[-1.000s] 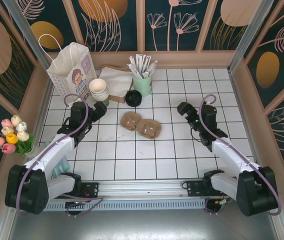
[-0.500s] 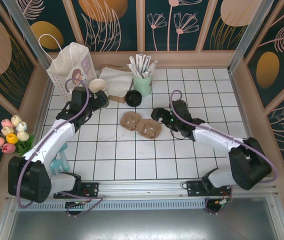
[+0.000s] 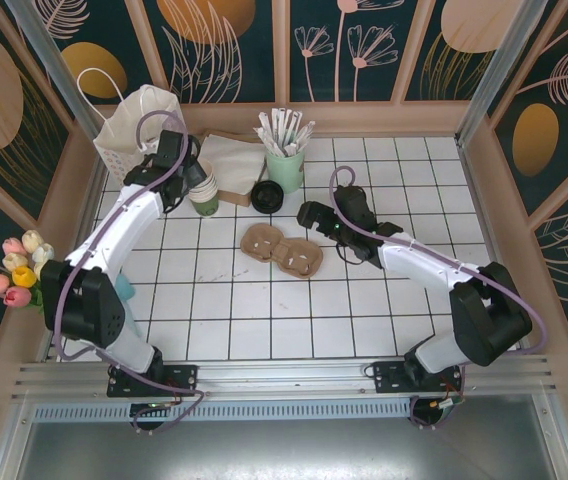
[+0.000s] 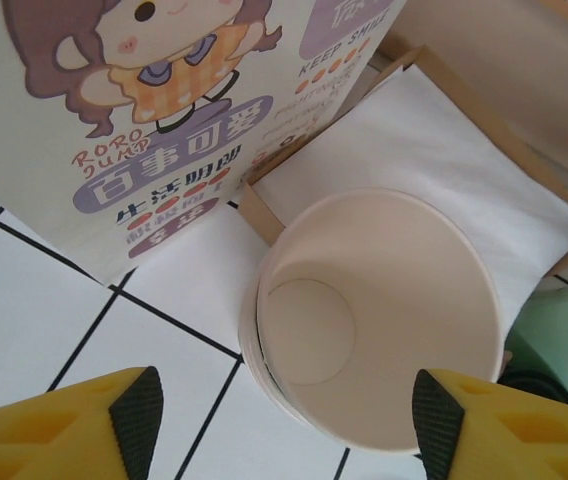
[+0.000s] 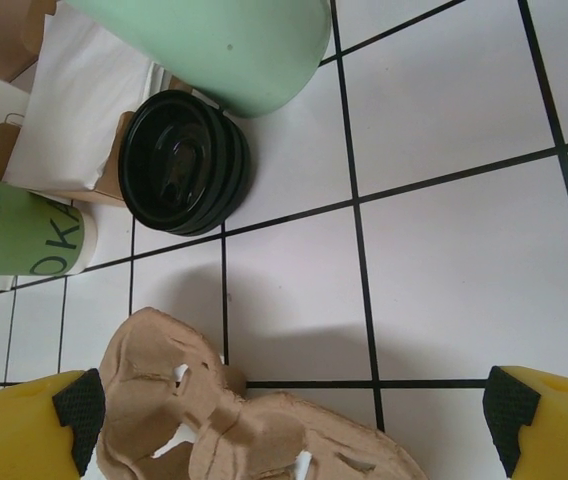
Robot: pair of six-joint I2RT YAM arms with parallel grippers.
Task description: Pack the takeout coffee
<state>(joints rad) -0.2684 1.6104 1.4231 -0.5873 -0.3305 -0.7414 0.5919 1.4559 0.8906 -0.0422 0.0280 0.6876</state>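
Green-sided paper cups with cream rims [image 4: 384, 310] stand nested in a short stack [image 3: 202, 195] beside the paper bag. My left gripper [image 4: 284, 420] is open and straddles the stack from above, a yellow finger [image 4: 134, 420] on each side with a gap to the rim; it hovers over the stack in the top view [image 3: 196, 183]. Round black lids [image 5: 184, 165] lie stacked by the mint holder [image 3: 267, 195]. My right gripper [image 5: 294, 420] [image 3: 309, 214] is open and empty, low over the tiles just near of the lids. The cup's green side [image 5: 24, 235] sits at the left edge of the right wrist view.
A printed paper bag [image 3: 139, 125] stands at the back left, with white napkins [image 3: 232, 160] next to it. A mint green holder of white sticks [image 3: 286, 165] is behind the lids. A brown cardboard cup carrier [image 3: 282, 250] lies mid-table, under my right gripper's near side [image 5: 214, 420].
My left arm reached forward to the cup stack and its jaws narrowed around it. My right arm swung left from the right side to just beside the lids and carrier.
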